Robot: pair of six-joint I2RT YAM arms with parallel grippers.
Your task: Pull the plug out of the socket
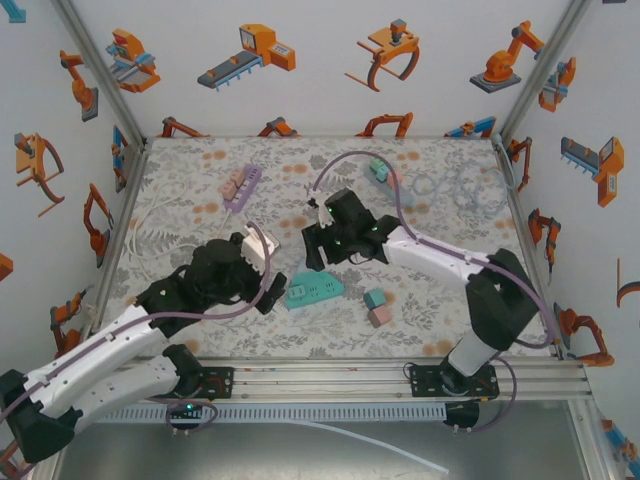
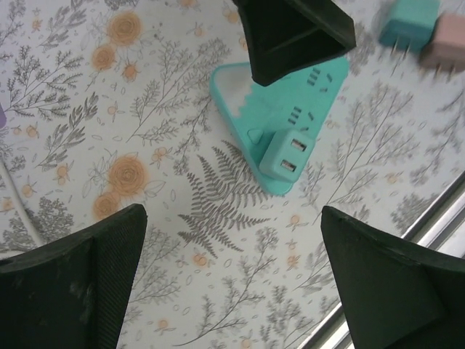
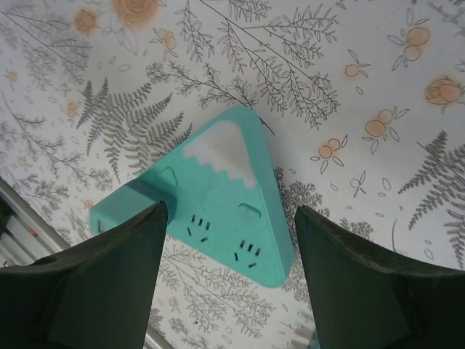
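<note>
- Nearest to us, a pale pink plastic cube (image 1: 379,317) lies on the floral-patterned table (image 1: 190,215), to the right of the teal triangular plastic socket (image 1: 315,289) and apart from it.
- Just behind the pink cube we see a teal cube-shaped plug (image 1: 375,298), right beside it. This plug lies loose on the table, close to the socket's right corner but not touching it.
- The socket lies flat, with a white snow-cap print at one tip and another teal cube-shaped plug, with two small ports, seated on top.
- The left gripper (image 2: 232,214) hovers just left of the socket. Its fingers are spread very wide and hold nothing.
- The right gripper (image 3: 231,211) hangs over the socket's far edge, fingers partly apart with nothing clamped between them. The tips do not touch the socket.
- Well beyond the socket, to the left, lies a purple rectangular power strip (image 1: 243,186) with pinkish blocks on it.
- Farther back, to the right of the socket, sits another small teal block (image 1: 378,170).
</note>
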